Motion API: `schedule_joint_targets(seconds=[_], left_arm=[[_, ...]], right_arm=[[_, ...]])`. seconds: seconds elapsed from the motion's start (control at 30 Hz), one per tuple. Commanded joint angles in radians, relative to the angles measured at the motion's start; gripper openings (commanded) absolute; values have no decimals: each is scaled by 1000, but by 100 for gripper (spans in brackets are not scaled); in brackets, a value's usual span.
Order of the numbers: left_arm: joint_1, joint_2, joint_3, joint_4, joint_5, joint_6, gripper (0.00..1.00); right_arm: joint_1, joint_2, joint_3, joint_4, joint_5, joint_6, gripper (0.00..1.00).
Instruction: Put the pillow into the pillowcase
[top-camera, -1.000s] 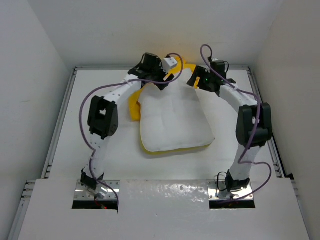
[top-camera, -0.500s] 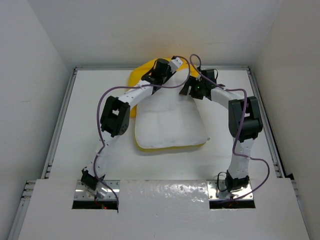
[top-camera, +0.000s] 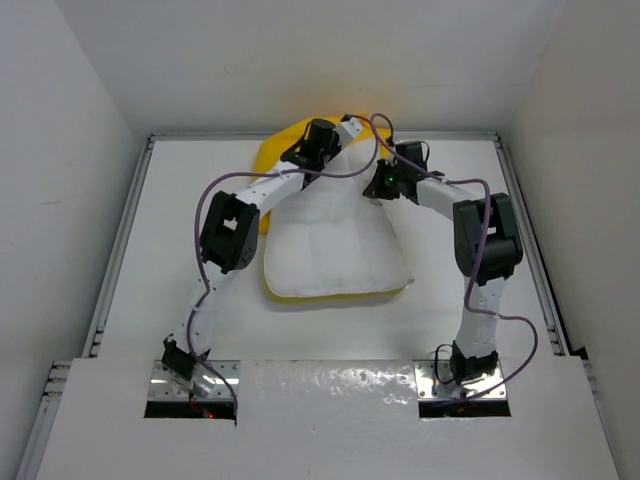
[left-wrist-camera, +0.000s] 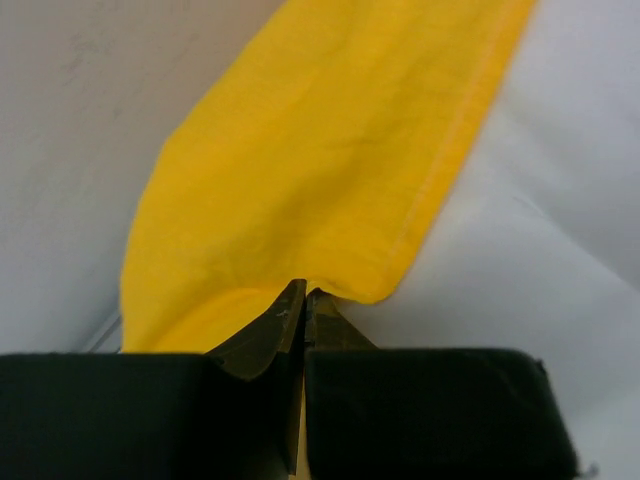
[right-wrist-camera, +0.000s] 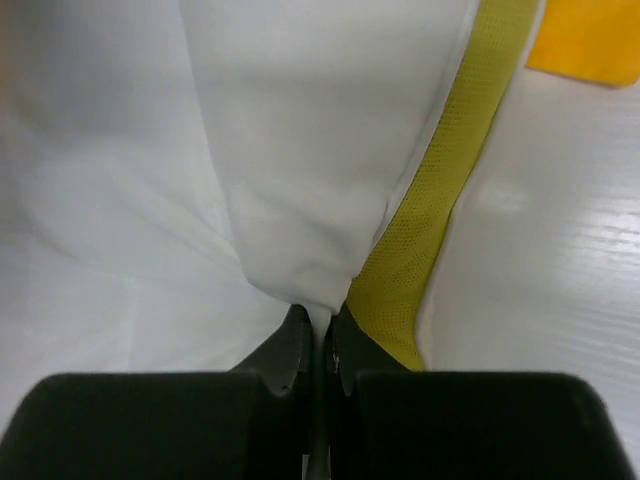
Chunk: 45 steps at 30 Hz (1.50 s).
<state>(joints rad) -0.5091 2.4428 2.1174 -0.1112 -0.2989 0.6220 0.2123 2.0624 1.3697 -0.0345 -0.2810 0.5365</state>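
Note:
The white quilted pillow (top-camera: 335, 240) lies mid-table on top of the yellow pillowcase (top-camera: 277, 153), which shows behind its far left corner. At the pillow's far end, my left gripper (top-camera: 338, 140) is shut on a fold of the yellow pillowcase (left-wrist-camera: 320, 150), with its tips (left-wrist-camera: 304, 292) pinching the cloth. My right gripper (top-camera: 377, 187) is shut on the pillow's far right corner, with white pillow fabric (right-wrist-camera: 300, 150) caught between its tips (right-wrist-camera: 322, 312) beside the pillow's yellow mesh strip (right-wrist-camera: 440, 200).
The white table (top-camera: 170, 200) has raised rails along the left (top-camera: 125, 230), right (top-camera: 525, 220) and far sides, with white walls close behind. A corner of yellow cloth (right-wrist-camera: 590, 40) lies on the table beyond the pillow in the right wrist view.
Both grippers have gone from open to shut, the left on the pillowcase and the right on the pillow. The left gripper moved slightly toward the far side, the right one down and slightly left; the pillow shifted slightly left.

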Motion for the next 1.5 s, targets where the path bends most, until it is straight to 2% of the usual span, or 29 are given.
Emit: schedule_joint_targets(seconds=[0.0, 0.03, 0.07, 0.13, 0.17, 0.23, 0.27, 0.4, 0.47, 0.5, 0.57, 0.63, 0.77, 0.83, 0.9, 0.97, 1.0, 1.03, 1.07, 1.1, 1.2, 1.23, 1.33, 1.47], left_arm=[[3, -62, 15, -61, 261, -64, 0], [3, -83, 9, -68, 393, -79, 0], [4, -105, 50, -118, 450, -117, 0], [4, -103, 136, -186, 599, -166, 0], [9, -106, 198, -217, 654, -203, 0], [21, -134, 231, -274, 821, -234, 0], [24, -142, 251, -310, 858, -254, 0], [34, -175, 273, -430, 1046, -255, 0], [34, -194, 269, -519, 1170, -200, 0], [31, -202, 269, -556, 1234, -174, 0], [30, -211, 253, -662, 1270, -79, 0], [30, -223, 245, -802, 1296, 64, 0], [23, -238, 237, -1048, 1302, 347, 0], [27, -252, 199, -1113, 1262, 428, 0], [52, -277, 129, -1102, 1227, 429, 0], [90, -303, 67, -992, 1183, 324, 0], [101, -335, 2, -925, 1149, 186, 0], [107, -353, -28, -781, 1099, 117, 6], [113, -370, -58, -715, 972, 55, 13], [112, -407, -116, -593, 909, -29, 22], [104, -410, -128, -484, 726, -140, 37], [100, -406, -126, -470, 692, -151, 46], [64, -396, -161, -420, 603, -145, 61], [61, -381, -244, -332, 497, -151, 63]], right_arm=[[57, -50, 14, -74, 73, -122, 0], [79, -65, 23, -91, 107, -163, 0], [99, -85, 31, -99, 130, -243, 0], [143, -160, 13, -59, 138, -289, 0], [148, -186, -27, -29, 114, -290, 0], [148, -264, -93, 89, 44, -267, 0], [148, -281, -106, 132, 17, -276, 0], [144, -306, -116, 192, -79, -247, 0], [125, -308, -147, 258, -110, -166, 0], [115, -308, -162, 359, -116, -118, 0], [81, -312, -214, 523, -118, 24, 0], [72, -315, -224, 567, -58, 77, 0], [55, -320, -216, 576, 52, 126, 0], [39, -323, -238, 581, 74, 192, 0], [39, -334, -259, 564, 54, 183, 0], [67, -352, -274, 500, 29, 110, 0], [82, -360, -303, 478, 19, 55, 0], [116, -367, -320, 464, 6, 30, 0], [133, -377, -336, 452, -10, 11, 0], [157, -378, -366, 453, -47, -1, 0], [188, -371, -394, 469, -84, 3, 0], [203, -364, -394, 463, -89, 2, 0], [216, -347, -396, 462, -103, 17, 0], [214, -346, -409, 455, -103, 22, 0]])
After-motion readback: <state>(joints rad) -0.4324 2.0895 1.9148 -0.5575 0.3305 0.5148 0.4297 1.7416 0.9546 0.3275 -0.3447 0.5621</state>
